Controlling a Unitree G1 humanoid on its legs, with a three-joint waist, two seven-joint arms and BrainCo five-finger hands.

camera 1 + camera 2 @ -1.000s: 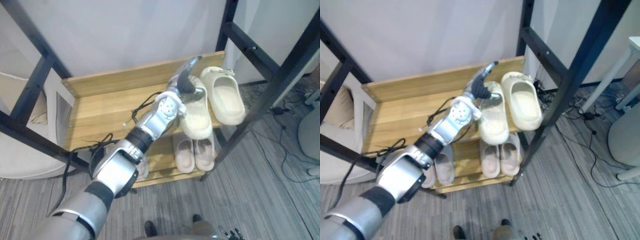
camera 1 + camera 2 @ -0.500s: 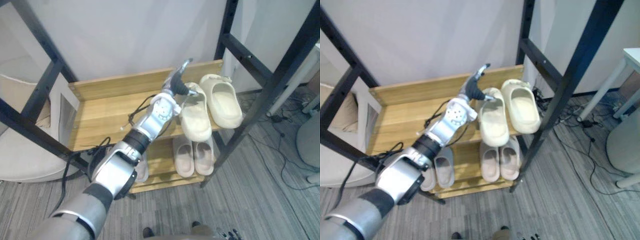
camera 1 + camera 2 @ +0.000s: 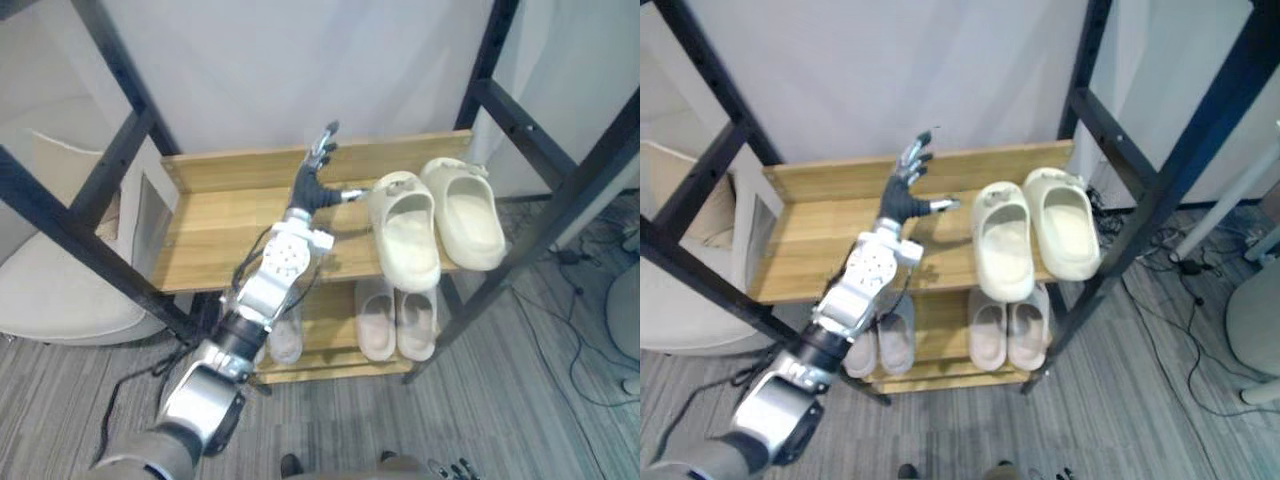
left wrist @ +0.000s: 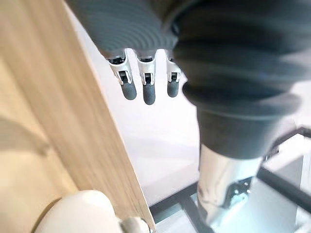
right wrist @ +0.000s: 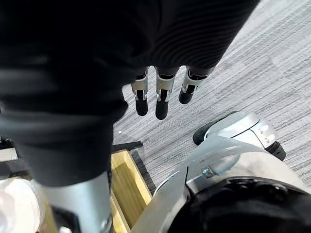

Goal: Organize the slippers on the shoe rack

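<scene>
Lower-shelf beige slippers (image 3: 1008, 335) are half hidden under the top shelf (image 3: 800, 240) (grey pair (image 3: 897, 342) too).

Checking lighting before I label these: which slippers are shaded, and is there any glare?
Left eye view: cream slippers on the top shelf evenly lit, no glare; lower pairs sit in its shade. Left wrist view: wall past the left robot hand is bright.

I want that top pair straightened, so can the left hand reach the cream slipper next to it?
Probably yes: the left hand hovers open over the shelf beside that slipper, thumb towards it, nothing between them.
</scene>
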